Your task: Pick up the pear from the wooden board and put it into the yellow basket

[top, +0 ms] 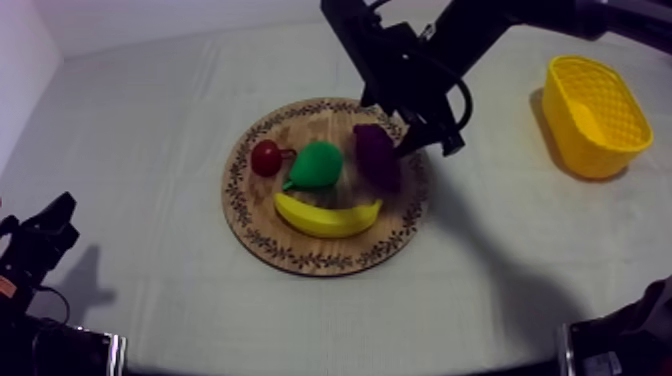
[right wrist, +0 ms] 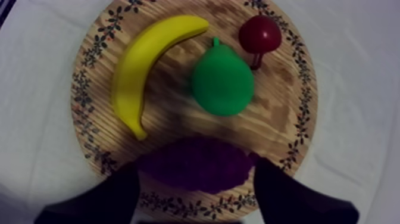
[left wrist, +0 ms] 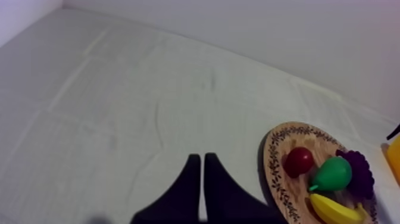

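The green pear [top: 318, 165] lies in the middle of the round wooden board [top: 300, 255], between a small red fruit [top: 266, 157] and dark purple grapes [top: 377, 155], with a banana [top: 327, 215] in front. My right gripper [top: 428, 142] hangs over the board's right rim beside the grapes. Seen from the right wrist, its gripper [right wrist: 196, 168] is open, the fingers [right wrist: 119, 190] spread either side of the grapes [right wrist: 196, 164], and the pear [right wrist: 222, 83] lies beyond them, untouched. My left gripper [top: 55, 225] rests low at the left, and its wrist view shows that gripper [left wrist: 201, 158] shut on nothing.
The yellow basket [top: 595, 115] stands at the far right of the table, apart from the board. From the left wrist, the board [left wrist: 275, 173] with the pear [left wrist: 332, 174] sits off beside the fingers, across bare cloth.
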